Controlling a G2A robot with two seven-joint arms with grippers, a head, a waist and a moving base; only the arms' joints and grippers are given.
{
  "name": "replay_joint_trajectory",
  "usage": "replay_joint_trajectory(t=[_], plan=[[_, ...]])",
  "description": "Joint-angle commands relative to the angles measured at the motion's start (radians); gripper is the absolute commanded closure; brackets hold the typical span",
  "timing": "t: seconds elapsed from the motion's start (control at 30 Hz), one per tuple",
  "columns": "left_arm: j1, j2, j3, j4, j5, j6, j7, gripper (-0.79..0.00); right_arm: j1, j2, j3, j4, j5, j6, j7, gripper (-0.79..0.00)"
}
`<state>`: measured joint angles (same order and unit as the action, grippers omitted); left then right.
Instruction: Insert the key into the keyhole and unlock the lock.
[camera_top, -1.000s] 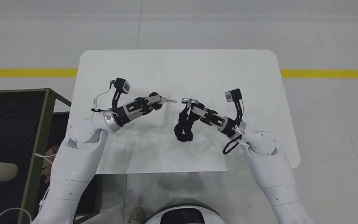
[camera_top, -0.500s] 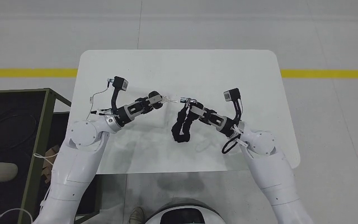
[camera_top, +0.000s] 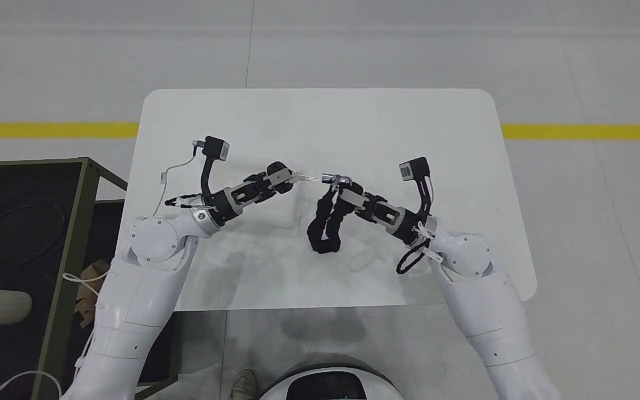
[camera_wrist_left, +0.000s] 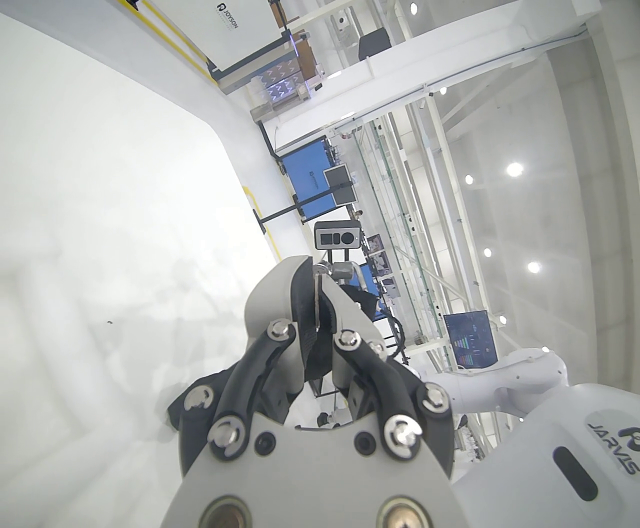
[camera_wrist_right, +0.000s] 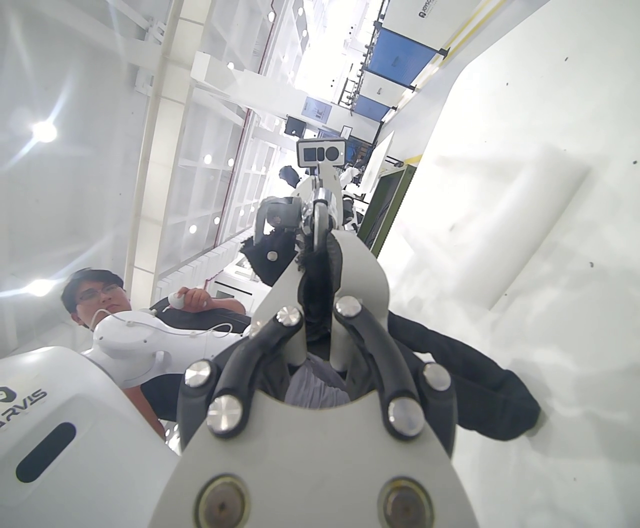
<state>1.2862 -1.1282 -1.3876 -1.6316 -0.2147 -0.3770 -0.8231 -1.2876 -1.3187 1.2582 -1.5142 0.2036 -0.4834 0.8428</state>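
Lock, its black sleeve drooping toward six o'clock, hangs over the middle of the table, clamped in my right gripper. My left gripper pinches the key at the lock's nine o'clock. The gap has narrowed slightly since a second ago. I judge the key is not yet inserted.

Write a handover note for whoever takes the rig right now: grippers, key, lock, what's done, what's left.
Left gripper: shut on the key, held above the table, blade pointing at the lock.
Right gripper: shut on the lock, lifted; its black cable droops toward the table.
Done: both are held off the table, with the key tip close to the lock's head.
Left: I cannot tell whether the tip has entered the keyhole. Seat it, turn, unlock.
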Motion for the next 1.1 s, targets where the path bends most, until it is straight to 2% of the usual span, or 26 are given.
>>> replay_joint_trajectory(t=[0.0, 0.73, 1.07], plan=[[-0.003, -0.001, 0.002, 0.002, -0.001, 0.001, -0.002, 0.0, 0.001, 0.001, -0.002, 0.0, 0.0, -0.001, 0.001, 0.0], [-0.016, -0.013, 0.01, 0.016, -0.021, 0.029, -0.019, 0.0, 0.011, 0.01, -0.005, 0.013, -0.007, -0.014, 0.012, 0.0], [-0.023, -0.018, 0.016, 0.034, -0.07, 0.081, -0.064, 0.0, 0.021, 0.018, -0.001, 0.015, -0.031, -0.032, 0.037, 0.0]])
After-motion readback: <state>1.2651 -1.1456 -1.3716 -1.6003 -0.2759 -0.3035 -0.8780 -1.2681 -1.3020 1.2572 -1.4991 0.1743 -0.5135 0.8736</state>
